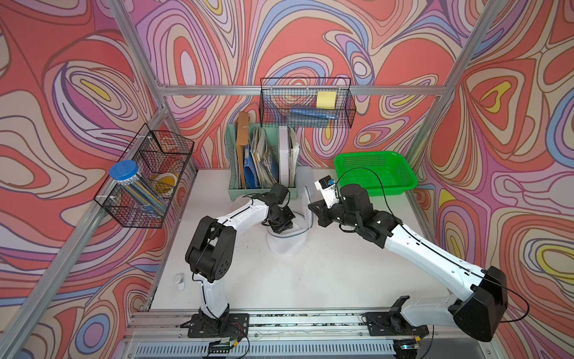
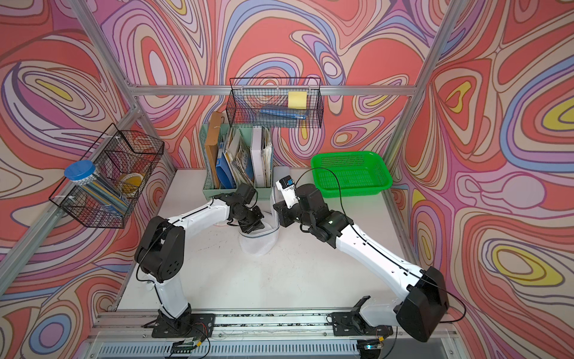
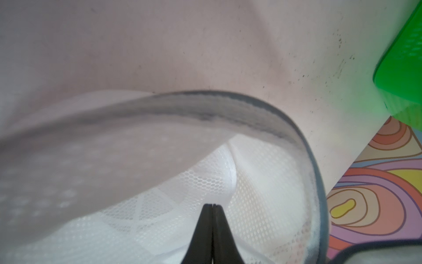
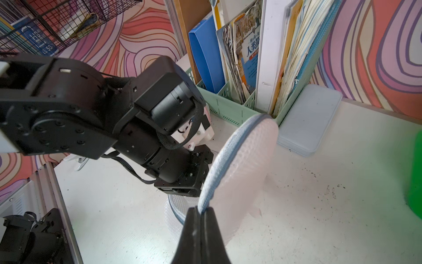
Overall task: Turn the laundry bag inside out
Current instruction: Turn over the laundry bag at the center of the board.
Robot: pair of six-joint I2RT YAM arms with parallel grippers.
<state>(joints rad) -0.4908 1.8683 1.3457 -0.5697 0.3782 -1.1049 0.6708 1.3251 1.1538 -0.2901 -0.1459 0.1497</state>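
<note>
The laundry bag point(image 1: 287, 244) point(image 2: 257, 245) is white mesh with a blue-grey rim and stands open near the table's middle. My left gripper point(image 1: 279, 229) point(image 2: 252, 229) reaches down into its mouth. In the left wrist view that gripper point(image 3: 212, 205) is shut, tips against the inner mesh point(image 3: 182, 182) below the curved rim point(image 3: 228, 107); I cannot tell whether a fold is pinched. My right gripper point(image 1: 311, 207) point(image 2: 275, 207) point(image 4: 202, 208) is shut on the rim of the bag's raised round flap point(image 4: 242, 164), held up beside the left wrist.
A green basket point(image 1: 375, 174) sits at the back right. A mint file organiser point(image 1: 264, 161) with books stands behind the bag, with a pale flat box point(image 4: 308, 121) beside it. Wire baskets point(image 1: 306, 104) point(image 1: 146, 177) hang on the walls. A white clip point(image 1: 180, 281) lies front left.
</note>
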